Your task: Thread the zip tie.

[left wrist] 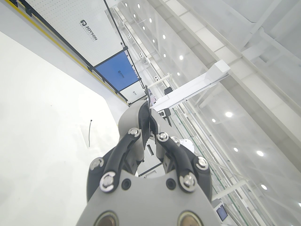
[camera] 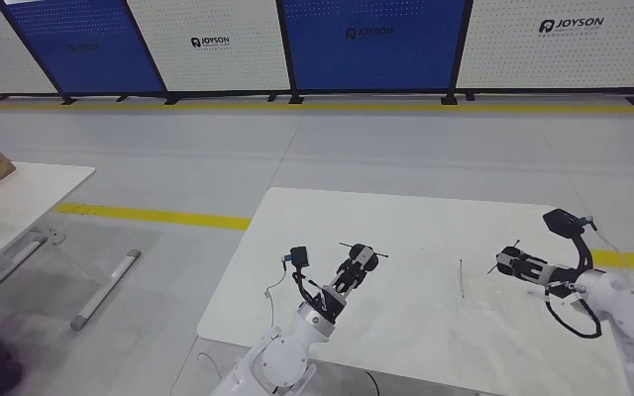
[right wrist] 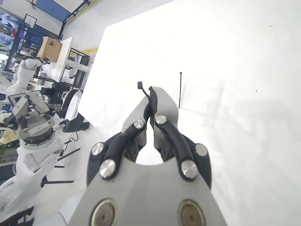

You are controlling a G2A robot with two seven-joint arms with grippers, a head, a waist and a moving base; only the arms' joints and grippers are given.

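A white worktop [camera: 426,238] with rounded corners stands on a pale grey floor [camera: 198,148]. A yellow line [camera: 149,214] crosses the floor beside it. A second yellow stripe [camera: 297,105] runs along the foot of a row of partition panels in black frames — blue panels [camera: 371,45] alternating with white perforated panels [camera: 208,45]. Off to the left stands another white table [camera: 35,188]. Overhead, white ceiling beams [left wrist: 211,31] run between rows of round lamps [left wrist: 181,57], all lit. In the right wrist view, a cardboard box [right wrist: 49,48] sits on a white table beyond the worktop's corner.
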